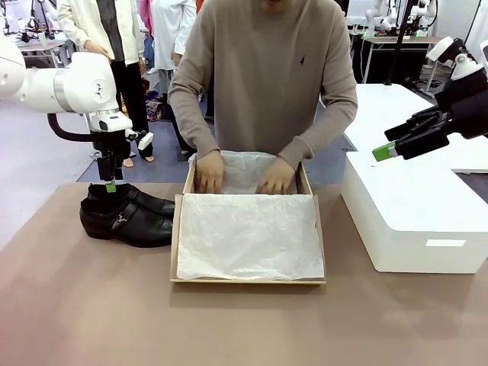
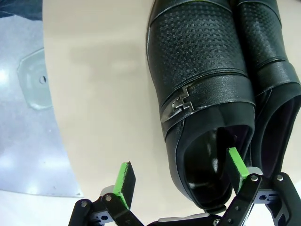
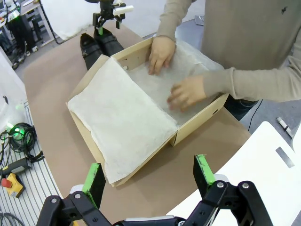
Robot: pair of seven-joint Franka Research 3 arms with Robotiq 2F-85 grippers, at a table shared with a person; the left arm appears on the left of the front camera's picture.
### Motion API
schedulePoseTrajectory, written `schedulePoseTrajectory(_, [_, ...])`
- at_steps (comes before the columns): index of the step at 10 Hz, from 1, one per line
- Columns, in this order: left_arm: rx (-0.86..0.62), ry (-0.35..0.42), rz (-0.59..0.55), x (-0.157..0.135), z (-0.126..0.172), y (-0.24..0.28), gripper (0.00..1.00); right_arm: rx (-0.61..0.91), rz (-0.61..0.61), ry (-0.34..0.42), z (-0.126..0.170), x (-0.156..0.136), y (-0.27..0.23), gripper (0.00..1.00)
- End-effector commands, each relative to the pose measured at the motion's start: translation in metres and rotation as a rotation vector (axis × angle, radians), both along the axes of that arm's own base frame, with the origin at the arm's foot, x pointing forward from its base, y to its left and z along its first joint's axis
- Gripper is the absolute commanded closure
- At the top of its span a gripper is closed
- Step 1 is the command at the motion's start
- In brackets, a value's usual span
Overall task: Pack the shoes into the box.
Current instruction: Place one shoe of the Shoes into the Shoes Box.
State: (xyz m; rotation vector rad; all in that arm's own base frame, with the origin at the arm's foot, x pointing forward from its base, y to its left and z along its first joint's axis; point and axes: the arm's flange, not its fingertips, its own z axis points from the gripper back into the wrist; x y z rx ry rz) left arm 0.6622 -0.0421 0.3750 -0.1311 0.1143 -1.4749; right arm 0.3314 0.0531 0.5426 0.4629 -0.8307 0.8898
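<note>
Box open at centre, person's hands on tissue at 12 o'clock. Shoes at its 9 o'clock. Left claw wide, straddling one shoe's collar; right claw wide, parked at 3 o'clock. Likely step: first pick. Next: lower, close, lift.

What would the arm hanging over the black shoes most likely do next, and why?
Probably ease down and close on one shoe's side wall near the heel. The left end effector is open, one pad over that shoe's opening and the other outside it, and the shoes stand beside the box, not yet in it.
</note>
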Motion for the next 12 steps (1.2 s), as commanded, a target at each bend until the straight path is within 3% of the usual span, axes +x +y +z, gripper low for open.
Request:
schedulePoseTrajectory(1, [-0.019,0.02,0.022,0.01,-0.001,0.0,0.0,0.008,0.016,-0.011,-0.001,0.002,0.0,0.0])
schedulePoseTrajectory(12, [-0.018,0.057,0.03,0.013,-0.036,0.001,0.0,0.008,0.016,-0.011,-0.001,0.002,0.0,0.0])
